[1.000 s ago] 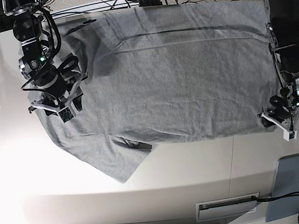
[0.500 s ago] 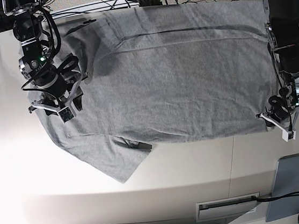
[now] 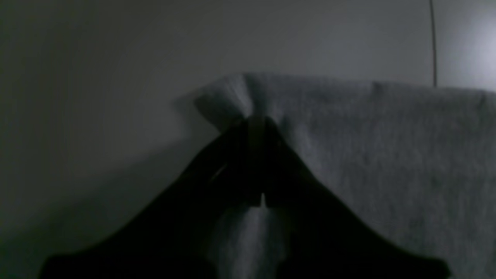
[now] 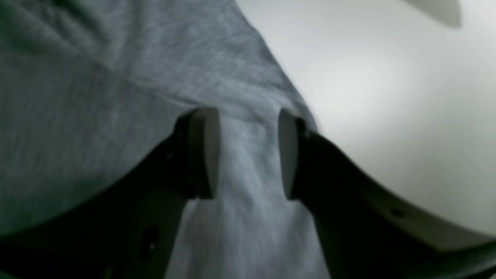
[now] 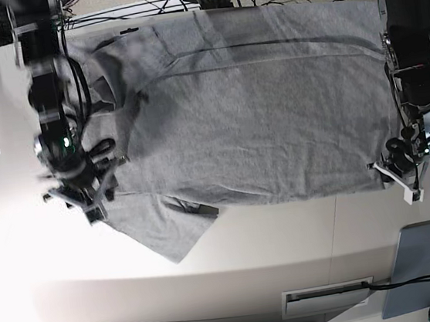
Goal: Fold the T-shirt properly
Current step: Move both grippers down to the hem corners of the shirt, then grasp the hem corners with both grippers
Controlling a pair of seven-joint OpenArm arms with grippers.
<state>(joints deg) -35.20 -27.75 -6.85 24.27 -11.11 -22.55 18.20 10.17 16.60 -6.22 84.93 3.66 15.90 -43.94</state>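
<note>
In the left wrist view the left hand (image 3: 255,155) was pressed together, pinching a puckered corner of the T-shirt (image 3: 387,155) just above the table (image 3: 116,77). In the right wrist view the right hand (image 4: 248,153) was spread, its pads (image 4: 205,151) straddling grey cloth near the T-shirt's edge. Farther off, in the base view, the T-shirt (image 5: 272,115) lay spread flat across the white table (image 5: 22,245), a sleeve trailing below the right hand (image 5: 75,196).

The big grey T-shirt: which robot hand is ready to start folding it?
Probably the left hand: it is shut on a corner of the grey cotton T-shirt. The right hand is open above the cloth.
</note>
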